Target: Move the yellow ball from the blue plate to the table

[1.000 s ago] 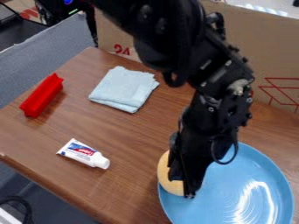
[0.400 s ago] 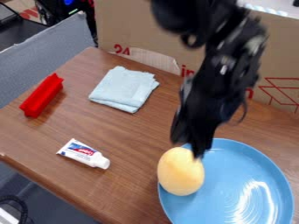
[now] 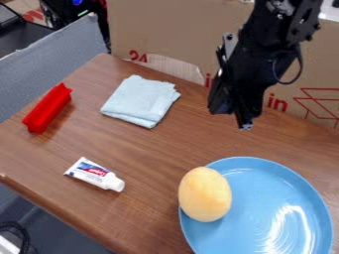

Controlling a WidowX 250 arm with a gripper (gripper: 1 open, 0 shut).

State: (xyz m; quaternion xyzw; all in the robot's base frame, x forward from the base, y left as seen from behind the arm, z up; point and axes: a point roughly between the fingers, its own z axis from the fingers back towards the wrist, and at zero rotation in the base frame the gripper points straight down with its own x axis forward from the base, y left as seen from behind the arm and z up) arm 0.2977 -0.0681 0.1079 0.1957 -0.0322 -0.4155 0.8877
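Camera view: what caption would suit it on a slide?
Shut gripper hangs empty above the table; the yellow ball sits on the blue plate.

I am working at what is looking like a lab or office bench: a wood-grain table (image 3: 79,139) is sitting beside a grey partition (image 3: 54,50), with a printed cardboard box (image 3: 284,99) standing along its far edge.
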